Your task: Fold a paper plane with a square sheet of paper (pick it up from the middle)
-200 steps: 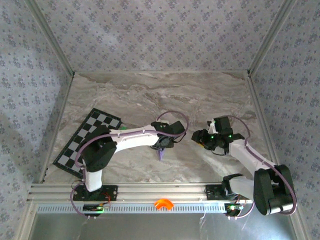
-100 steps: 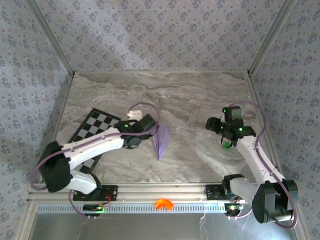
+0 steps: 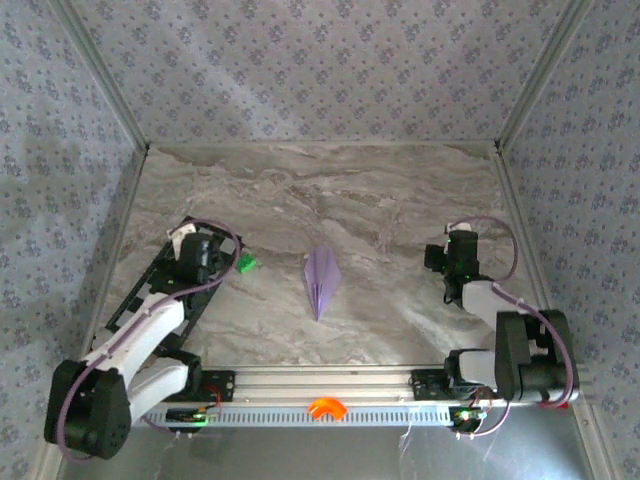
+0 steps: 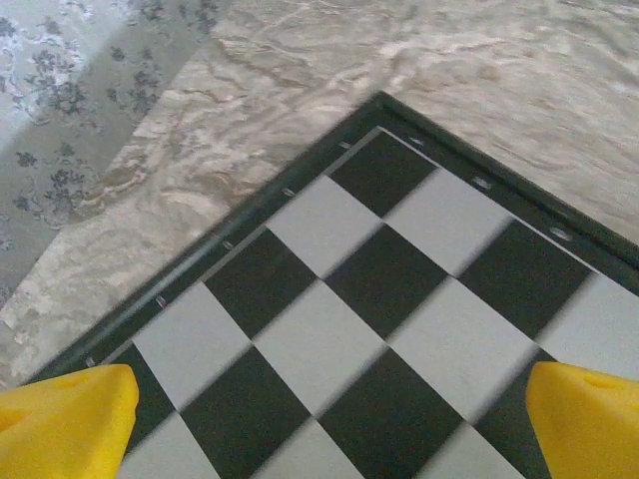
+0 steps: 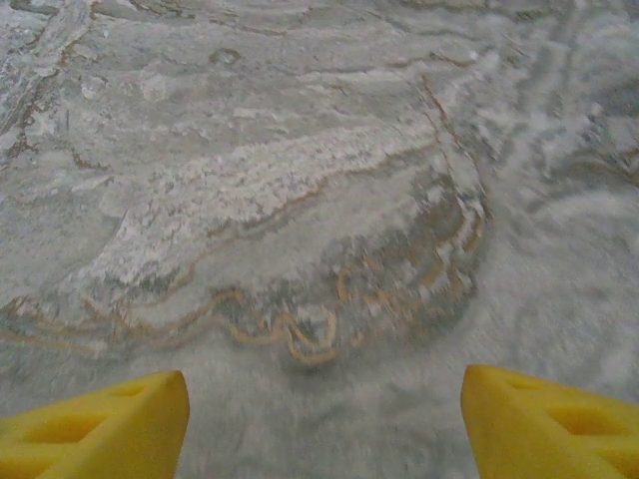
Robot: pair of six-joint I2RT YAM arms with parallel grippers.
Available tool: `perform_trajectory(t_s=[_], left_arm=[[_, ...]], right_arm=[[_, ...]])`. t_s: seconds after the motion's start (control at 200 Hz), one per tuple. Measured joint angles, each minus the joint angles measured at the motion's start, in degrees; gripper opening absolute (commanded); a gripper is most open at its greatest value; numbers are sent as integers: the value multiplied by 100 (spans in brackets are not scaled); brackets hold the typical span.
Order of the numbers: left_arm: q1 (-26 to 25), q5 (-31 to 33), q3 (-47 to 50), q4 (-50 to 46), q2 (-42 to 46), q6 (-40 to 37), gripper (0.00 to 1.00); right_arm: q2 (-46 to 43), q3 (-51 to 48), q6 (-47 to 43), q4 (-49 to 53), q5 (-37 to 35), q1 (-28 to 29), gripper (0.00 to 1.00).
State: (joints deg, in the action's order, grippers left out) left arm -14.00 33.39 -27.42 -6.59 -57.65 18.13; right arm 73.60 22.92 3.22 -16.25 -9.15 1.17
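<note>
At table (image 3: 400,200) centre: paper plane (image 3: 322,281) flat; left gripper (image 4: 329,424), right gripper (image 5: 324,419) agape.

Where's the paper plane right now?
In the top view the paper plane lies loose in the middle of the marble table, right of the green block, sharp tip toward the near edge.

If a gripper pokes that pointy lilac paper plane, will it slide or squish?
Probably slide: the slim pale lilac folded paper plane looks thin and light on the smooth marble-patterned table. Pinched hard, its creased wings would likely bend or crumple.
</note>
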Motion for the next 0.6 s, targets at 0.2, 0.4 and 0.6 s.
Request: perform_trajectory(t_s=[0.2, 0.4, 0.6], left_arm=[[605, -616, 378, 1816, -715, -835, 100], [844, -1211, 951, 3425, -1375, -1377, 100], [1051, -1816, 752, 4162, -1993, -1687, 99]], right_arm=[[713, 2, -343, -1591, 614, -138, 76], [1401, -225, -522, -2791, 1152, -297, 100], [1421, -199, -518, -3060, 879, -291, 100]])
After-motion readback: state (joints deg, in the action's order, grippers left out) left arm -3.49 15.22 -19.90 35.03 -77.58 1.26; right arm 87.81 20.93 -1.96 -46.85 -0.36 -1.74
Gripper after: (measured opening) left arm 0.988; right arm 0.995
